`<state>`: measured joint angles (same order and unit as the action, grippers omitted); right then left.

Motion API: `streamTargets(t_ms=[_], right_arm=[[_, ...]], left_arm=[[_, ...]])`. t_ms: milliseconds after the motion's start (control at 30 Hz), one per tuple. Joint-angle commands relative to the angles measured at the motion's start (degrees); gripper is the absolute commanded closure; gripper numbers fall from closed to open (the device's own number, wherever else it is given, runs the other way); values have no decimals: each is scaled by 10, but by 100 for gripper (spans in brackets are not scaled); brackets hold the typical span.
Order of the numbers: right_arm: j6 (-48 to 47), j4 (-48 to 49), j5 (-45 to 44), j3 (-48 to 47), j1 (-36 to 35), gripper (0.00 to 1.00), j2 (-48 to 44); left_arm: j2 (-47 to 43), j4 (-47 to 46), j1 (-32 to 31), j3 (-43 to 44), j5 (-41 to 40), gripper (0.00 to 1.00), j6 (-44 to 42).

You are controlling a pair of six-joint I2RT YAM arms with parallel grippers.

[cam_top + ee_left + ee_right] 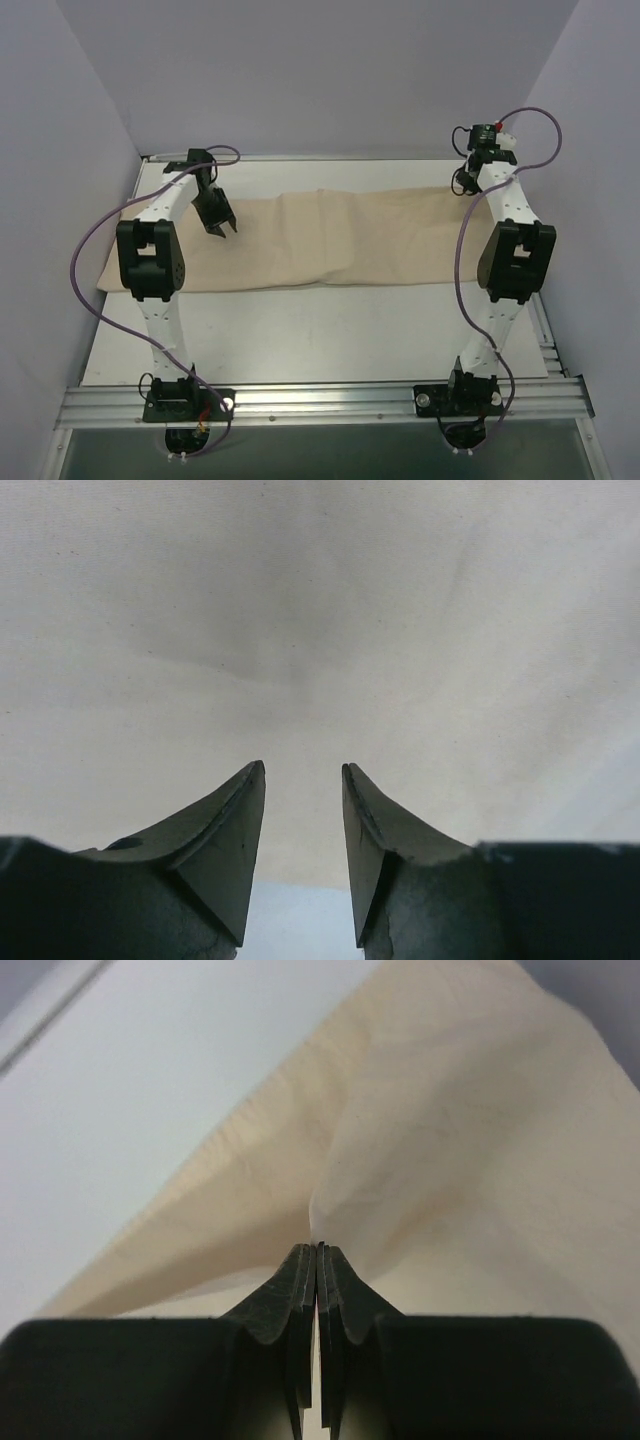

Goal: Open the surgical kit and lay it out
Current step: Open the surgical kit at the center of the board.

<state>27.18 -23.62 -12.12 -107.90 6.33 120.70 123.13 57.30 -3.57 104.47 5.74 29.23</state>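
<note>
The cloth (330, 240) lay across the table's (300, 340) far half. The right gripper (318, 1250) pinched its right end (cloth peaking at the tips). The left gripper (303, 770) hung released above its left end.

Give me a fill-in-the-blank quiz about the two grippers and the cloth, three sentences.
1. The left gripper has its jaws ___ above the cloth.
2. The right gripper has its jaws ___ on a fold of it.
3. The gripper holding nothing is the ___ one.
Missing words: open; shut; left.
</note>
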Motion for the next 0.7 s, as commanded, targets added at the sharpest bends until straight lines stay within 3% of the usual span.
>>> streamTargets(t_ms=[0, 200, 333, 567, 667], right_arm=[[5, -82, 22, 84, 2, 100, -95], [26, -107, 51, 337, 8, 100, -252], [20, -116, 46, 441, 47, 100, -307], [21, -128, 38, 481, 75, 100, -262], [-8, -92, 96, 459, 76, 100, -239]], left_arm=[[-45, 2, 7, 3, 38, 54, 20], [-52, -12, 6, -9, 96, 48, 54], [-50, -3, 7, -6, 102, 48, 58], [-45, -2, 6, -5, 108, 46, 73], [-39, -17, 5, 3, 122, 42, 82]])
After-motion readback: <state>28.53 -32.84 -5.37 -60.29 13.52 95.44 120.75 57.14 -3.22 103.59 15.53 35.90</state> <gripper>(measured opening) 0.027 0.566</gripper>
